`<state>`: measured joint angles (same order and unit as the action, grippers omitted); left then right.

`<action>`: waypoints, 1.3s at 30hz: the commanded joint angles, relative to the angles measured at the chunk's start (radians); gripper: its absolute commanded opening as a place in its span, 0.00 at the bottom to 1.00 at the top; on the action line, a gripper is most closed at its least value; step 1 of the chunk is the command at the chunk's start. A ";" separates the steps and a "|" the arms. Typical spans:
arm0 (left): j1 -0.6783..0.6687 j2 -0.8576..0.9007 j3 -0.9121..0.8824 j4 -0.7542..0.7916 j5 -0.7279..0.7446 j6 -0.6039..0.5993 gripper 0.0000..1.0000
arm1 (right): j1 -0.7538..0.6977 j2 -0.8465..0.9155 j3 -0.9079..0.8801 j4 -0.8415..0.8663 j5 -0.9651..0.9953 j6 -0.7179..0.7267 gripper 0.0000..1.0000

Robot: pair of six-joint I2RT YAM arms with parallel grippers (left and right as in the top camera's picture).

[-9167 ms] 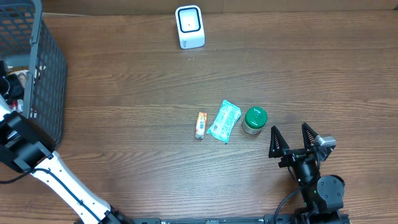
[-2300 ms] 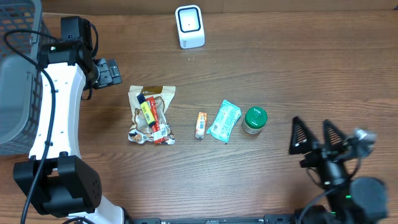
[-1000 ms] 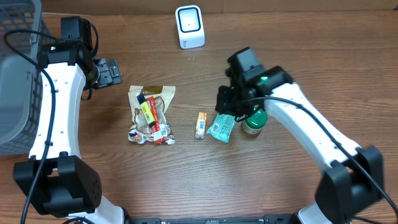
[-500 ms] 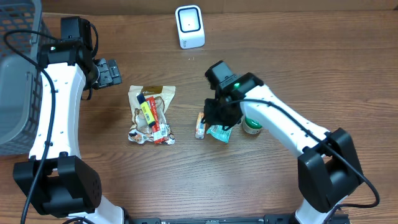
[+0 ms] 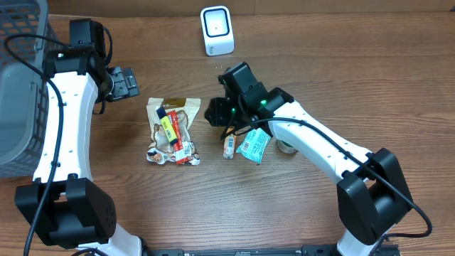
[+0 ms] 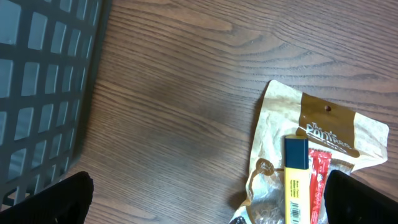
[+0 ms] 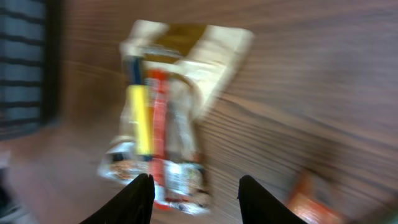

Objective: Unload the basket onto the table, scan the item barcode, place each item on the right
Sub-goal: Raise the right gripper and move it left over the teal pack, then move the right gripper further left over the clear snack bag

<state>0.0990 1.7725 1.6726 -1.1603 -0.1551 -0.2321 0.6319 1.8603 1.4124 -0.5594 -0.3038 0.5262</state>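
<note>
The right gripper (image 7: pixel 196 198) stands partly open, its two dark fingers (image 7: pixel 139 198) apart with nothing between them; it holds nothing. Its wrist view is blurred, and past the fingertips shows a crinkled snack bag (image 7: pixel 166 118) lying flat on the wooden table (image 7: pixel 323 81), with a yellow strip and a red strip down its middle. Seen from overhead, the right gripper (image 5: pixel 215 115) hangs in front of the white barcode scanner (image 5: pixel 217 30), which stands at the far edge of the table (image 5: pixel 355 64). The gripper is nearer the robot than the scanner and almost in line with it. The snack bag (image 5: pixel 173 131) lies in front of the scanner and to its left, just left of the right gripper and not touching it. Also in front of the scanner, a little farther from it than the gripper, lie a small orange packet (image 5: pixel 229 144) and a teal pouch (image 5: pixel 254 144) side by side, the pouch partly under the right arm. The left gripper (image 5: pixel 126 82) is wide open and empty, well to the left of the scanner and slightly nearer the robot, beyond the top edge of the snack bag. In its wrist view the left gripper (image 6: pixel 205 202) shows only two dark fingertips (image 6: pixel 53 199) at the lower corners, with the top of the snack bag (image 6: pixel 311 143) at lower right and a dark plastic mesh basket (image 6: pixel 43 68) at the left. From overhead the basket (image 5: pixel 18 92) sits at the table's left edge, far left of the scanner.
</note>
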 commanded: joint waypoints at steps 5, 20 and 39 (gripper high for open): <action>-0.001 -0.014 -0.001 -0.002 -0.009 0.008 1.00 | 0.008 0.005 0.004 0.109 -0.172 -0.059 0.47; -0.002 -0.014 -0.001 -0.002 -0.009 0.008 1.00 | 0.244 0.005 0.029 0.087 0.138 -0.286 0.47; -0.002 -0.014 -0.001 -0.002 -0.009 0.008 1.00 | 0.219 0.169 0.262 0.075 0.139 -0.301 0.63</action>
<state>0.0990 1.7725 1.6726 -1.1606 -0.1547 -0.2321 0.8513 1.9621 1.6749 -0.5022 -0.1749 0.2344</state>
